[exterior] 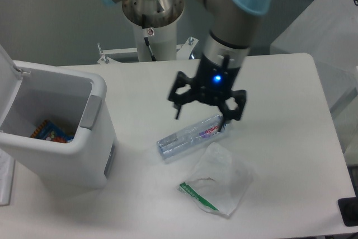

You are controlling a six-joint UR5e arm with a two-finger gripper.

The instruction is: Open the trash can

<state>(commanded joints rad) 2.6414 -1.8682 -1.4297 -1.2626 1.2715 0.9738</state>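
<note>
**Trash can lid up; end effector spread wide at centre**

Trash can (72, 138) sits at 9 o'clock on the surface (279, 82), lid (8, 82) swung up and back, interior exposed. Colourful packet (51, 131) lies inside at the bottom. Grey tab (91, 112) on the rim facing centre. End effector (202, 117) hangs near centre, fingers spread wide, gripping nothing, blue light lit. Just beneath it, toward 6 o'clock: clear wrapped pack (193, 136) lying flat. Crumpled clear wrapper (218, 186) further toward 5 o'clock.
</note>
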